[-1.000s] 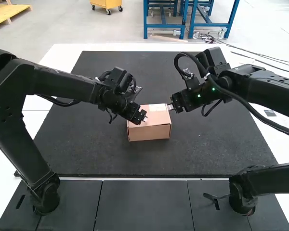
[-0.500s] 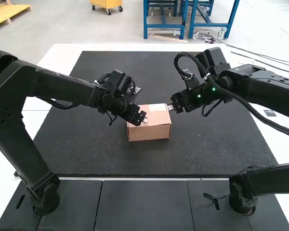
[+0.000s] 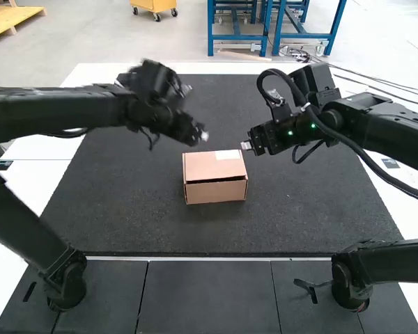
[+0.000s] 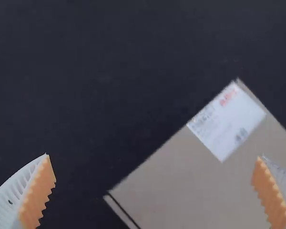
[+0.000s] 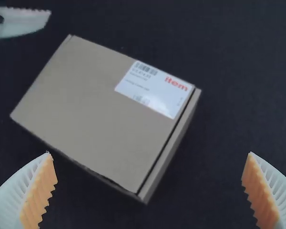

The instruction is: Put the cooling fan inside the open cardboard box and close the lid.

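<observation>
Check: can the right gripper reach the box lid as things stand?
Probably yes: the right gripper hangs open just above the closed cardboard box, the left gripper sits clear of it, and nothing lies between.

Both arms' jaws now off the cardboard box point(image 3: 215, 177).

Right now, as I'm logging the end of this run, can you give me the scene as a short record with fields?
cardboard box: lid shut flat, standing on the black mat
white label: on the lid, toward its far right corner
left tool: open, raised near the box's far left corner, not touching it
right tool: open, raised by the far right corner, not touching it
contents: cannot tell
</observation>
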